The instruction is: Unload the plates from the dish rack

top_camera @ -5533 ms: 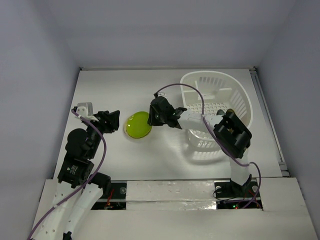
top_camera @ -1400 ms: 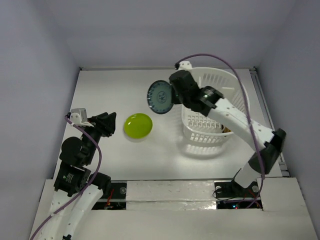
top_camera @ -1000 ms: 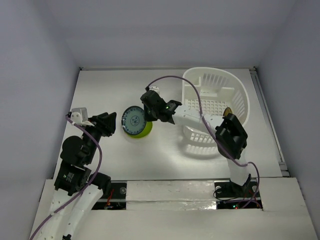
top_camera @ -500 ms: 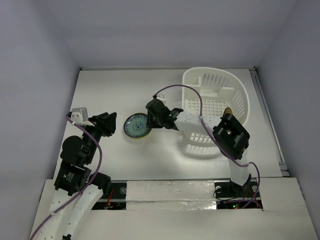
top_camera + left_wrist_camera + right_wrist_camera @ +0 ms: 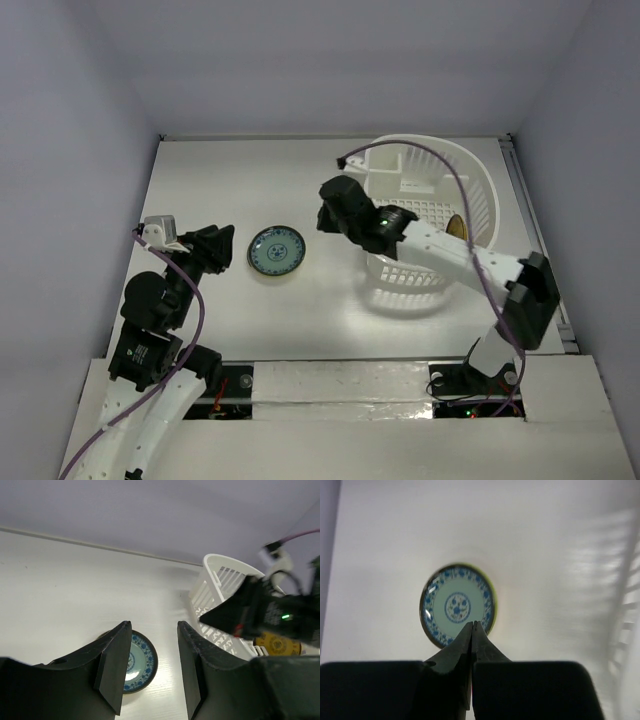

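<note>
The patterned teal-blue plate lies flat on the table on top of the lime green plate, of which only a thin rim shows. My right gripper is shut and empty, raised above the table between the plates and the dish rack; in its wrist view the closed tips hang over the teal-blue plate. An amber-yellow plate stands inside the rack. My left gripper is open and empty, just left of the plates; the teal-blue plate shows between its fingers.
The white dish rack stands at the right of the table, near the back wall. The right arm reaches across in front of it. The rack's slotted side edges the right wrist view.
The right gripper carried the teal-blue plate from the rack, set it on the lime green plate, let go, and has now risen back toward the rack. The left arm shifted slightly to the left and toward the front.
</note>
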